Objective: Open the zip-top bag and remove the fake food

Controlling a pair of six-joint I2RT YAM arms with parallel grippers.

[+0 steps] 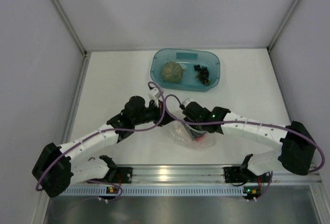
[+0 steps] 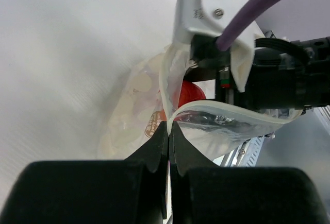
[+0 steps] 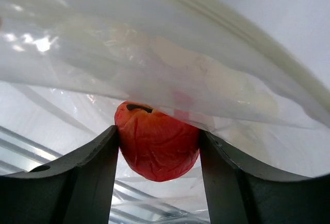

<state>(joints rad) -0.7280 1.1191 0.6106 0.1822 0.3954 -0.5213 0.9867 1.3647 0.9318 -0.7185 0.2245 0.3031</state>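
the white table (image 1: 113,80), boxed by pale walls (image 1: 31,54) on three sides, spreads wide to either side of the claws. the left claw (image 2: 168,131) pinches the zip-top bag (image 2: 227,121) by its rim, and the right claw (image 3: 159,147), at the bag's open mouth, grips the red fruit (image 3: 154,157). beyond both claws, by the far wall, a teal tray (image 1: 157,72) holds the leafy ball (image 1: 172,72) and grape bunch (image 1: 202,74).

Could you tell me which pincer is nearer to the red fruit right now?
Right. The right pincer has the red fruit between its fingers inside the zip-top bag; the left pincer pinches the bag's rim, short of the fruit.

A teal tray (image 1: 212,62) sits on a table (image 1: 113,80).
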